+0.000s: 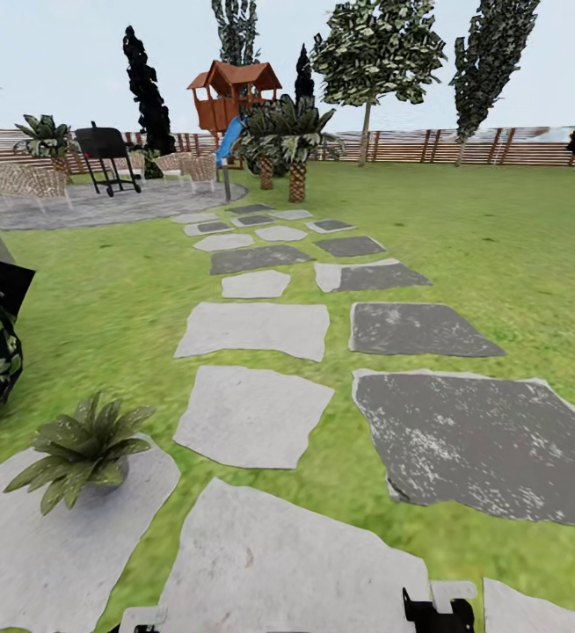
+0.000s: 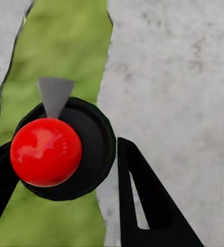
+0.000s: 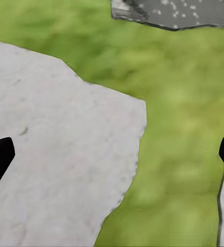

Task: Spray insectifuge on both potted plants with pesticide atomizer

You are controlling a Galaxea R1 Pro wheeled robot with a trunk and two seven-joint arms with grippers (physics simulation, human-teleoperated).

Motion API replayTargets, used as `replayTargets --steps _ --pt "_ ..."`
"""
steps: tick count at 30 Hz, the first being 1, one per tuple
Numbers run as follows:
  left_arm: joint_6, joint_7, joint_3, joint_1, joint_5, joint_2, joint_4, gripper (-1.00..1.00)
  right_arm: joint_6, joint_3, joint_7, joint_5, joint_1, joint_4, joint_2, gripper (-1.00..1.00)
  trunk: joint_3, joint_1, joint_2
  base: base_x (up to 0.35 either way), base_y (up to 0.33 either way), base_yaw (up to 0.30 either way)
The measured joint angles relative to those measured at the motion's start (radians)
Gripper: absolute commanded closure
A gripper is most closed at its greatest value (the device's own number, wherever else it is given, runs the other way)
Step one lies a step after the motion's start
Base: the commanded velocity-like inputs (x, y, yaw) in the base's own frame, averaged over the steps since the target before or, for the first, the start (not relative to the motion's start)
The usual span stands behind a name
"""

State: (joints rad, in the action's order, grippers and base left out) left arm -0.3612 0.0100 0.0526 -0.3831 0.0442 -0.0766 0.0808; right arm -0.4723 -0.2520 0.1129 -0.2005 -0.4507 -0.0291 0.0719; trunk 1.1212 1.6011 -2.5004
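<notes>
Clamped between the two black fingers of the left gripper [image 2: 60,170] is the pesticide atomizer [image 2: 66,149], seen from above in the left wrist view as a black round body with a glossy red ball on top and a small grey wedge, probably its nozzle, sticking out from it. One finger presses on each side, so this hand is closed on the sprayer and carries it above a strip of grass between pale stone slabs [image 2: 168,77]. The right gripper [image 3: 112,154] holds nothing: its fingertips sit far apart at the two sides of the right wrist view, spread open over a slab edge and lawn. In the head view a black piece of the right gripper [image 1: 437,613] shows at the bottom edge, and the stepping-stone path runs away across the garden [image 1: 498,237] toward the brown slatted fence [image 1: 428,145], with a grill, wicker chairs, palms and a wooden playhouse far off. One of the potted plants [image 1: 81,448] stands near the far edge of the big slab at the lower left, its speckled rosette upright in a little grey pot and well within reach of a spray, which is likely why the robot faces this way. I cannot see the second plant. No label, brand or writing is legible on the atomizer or anywhere else.
</notes>
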Motion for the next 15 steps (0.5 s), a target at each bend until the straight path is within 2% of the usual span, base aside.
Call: replayTargets --steps 10,15 --pt "0.001 0.006 0.004 0.000 -0.005 -0.010 0.000 1.00 0.000 0.000 -0.003 0.002 0.000 0.001 -0.001 -1.00 0.000 0.000 0.000 0.269 -0.226 0.000" --pt "0.001 0.086 0.003 0.000 -0.004 -0.009 0.000 1.00 -0.003 0.000 -0.002 0.000 0.010 0.000 -0.001 -1.00 0.000 0.000 0.000 0.281 -0.214 0.000"
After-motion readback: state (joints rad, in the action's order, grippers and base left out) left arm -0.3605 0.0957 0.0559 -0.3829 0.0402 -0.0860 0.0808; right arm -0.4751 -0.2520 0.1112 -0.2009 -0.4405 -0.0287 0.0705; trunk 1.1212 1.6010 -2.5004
